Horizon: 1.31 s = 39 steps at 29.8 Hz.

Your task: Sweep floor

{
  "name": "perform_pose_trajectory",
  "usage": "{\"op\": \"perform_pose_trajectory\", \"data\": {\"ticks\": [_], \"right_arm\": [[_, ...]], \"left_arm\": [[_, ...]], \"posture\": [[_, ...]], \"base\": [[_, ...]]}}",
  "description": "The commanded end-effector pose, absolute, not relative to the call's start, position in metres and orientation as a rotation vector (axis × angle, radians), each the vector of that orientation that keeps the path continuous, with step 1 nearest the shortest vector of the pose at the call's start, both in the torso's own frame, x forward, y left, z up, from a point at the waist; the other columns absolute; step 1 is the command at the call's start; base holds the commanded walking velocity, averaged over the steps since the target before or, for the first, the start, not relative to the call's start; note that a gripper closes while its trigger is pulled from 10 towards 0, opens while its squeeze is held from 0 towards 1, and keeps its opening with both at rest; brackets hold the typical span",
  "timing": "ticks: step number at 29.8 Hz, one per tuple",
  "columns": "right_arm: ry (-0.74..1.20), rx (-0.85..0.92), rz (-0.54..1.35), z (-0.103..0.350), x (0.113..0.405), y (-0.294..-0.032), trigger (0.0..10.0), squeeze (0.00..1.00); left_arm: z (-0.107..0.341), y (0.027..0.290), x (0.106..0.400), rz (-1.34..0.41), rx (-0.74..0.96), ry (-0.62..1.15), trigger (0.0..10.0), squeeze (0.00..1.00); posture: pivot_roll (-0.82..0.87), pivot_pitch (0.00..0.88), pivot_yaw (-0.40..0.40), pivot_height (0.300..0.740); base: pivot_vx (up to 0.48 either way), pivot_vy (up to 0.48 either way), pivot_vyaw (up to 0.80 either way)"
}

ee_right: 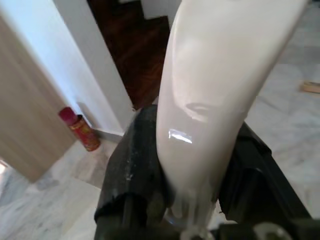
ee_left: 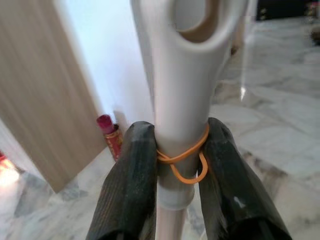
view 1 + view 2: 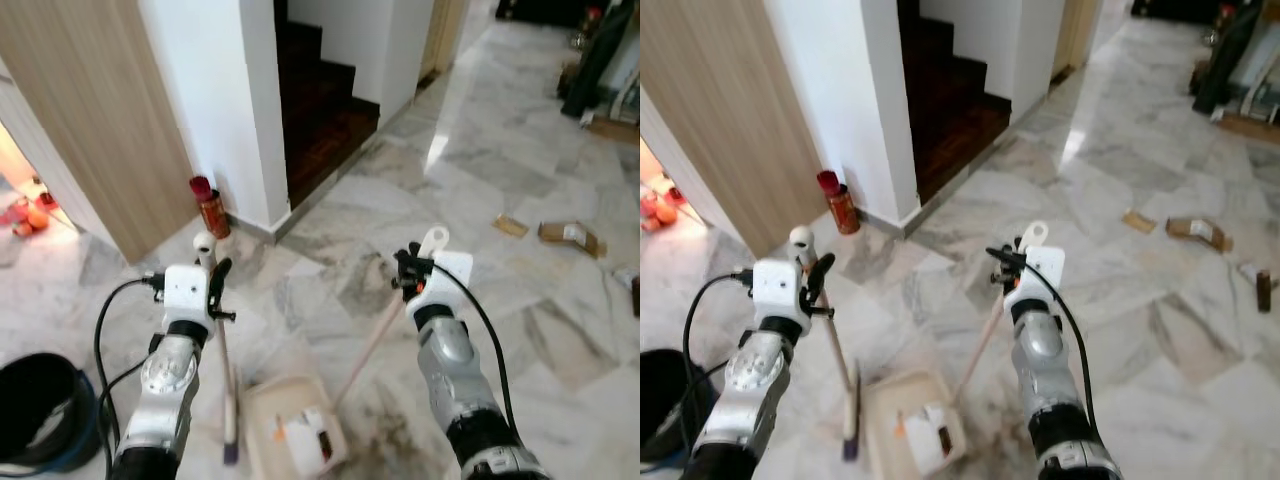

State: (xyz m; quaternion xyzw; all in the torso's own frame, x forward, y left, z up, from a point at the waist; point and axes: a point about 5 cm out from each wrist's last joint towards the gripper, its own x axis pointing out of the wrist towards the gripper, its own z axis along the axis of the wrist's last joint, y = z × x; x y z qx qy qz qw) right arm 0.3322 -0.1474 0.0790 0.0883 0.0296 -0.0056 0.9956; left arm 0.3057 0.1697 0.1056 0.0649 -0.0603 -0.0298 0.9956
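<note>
Right now the broom stands nearly upright, its white handle top clamped between the two black fingers of the left gripper, an orange rubber band looped round the grip. Its dark bristle end rests on the marble floor directly below that gripper. Just beside the bristles sits the dustpan, already holding some scraps; its long pale handle slants up into the right gripper, whose fingers are closed around it. Farther ahead of the right gripper, bits of cardboard litter lie close together. To sweep well, I'd judge the pan lip should stay flat on the floor while the broom draws short strokes toward it.
</note>
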Motion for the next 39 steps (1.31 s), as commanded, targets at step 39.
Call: {"op": "perform_pose_trajectory", "data": {"ticks": [39], "right_arm": [[-0.001, 0.143, 0.039, 0.0933, 0.3384, -0.1392, 10.0, 0.00]], "left_arm": [[0.1176, 0.1724, 0.3081, -0.064, 0.140, -0.179, 10.0, 0.00]], "posture": [[0.12, 0.000, 0.020, 0.740]], "base": [[0.000, 0.117, 0.33]]}}
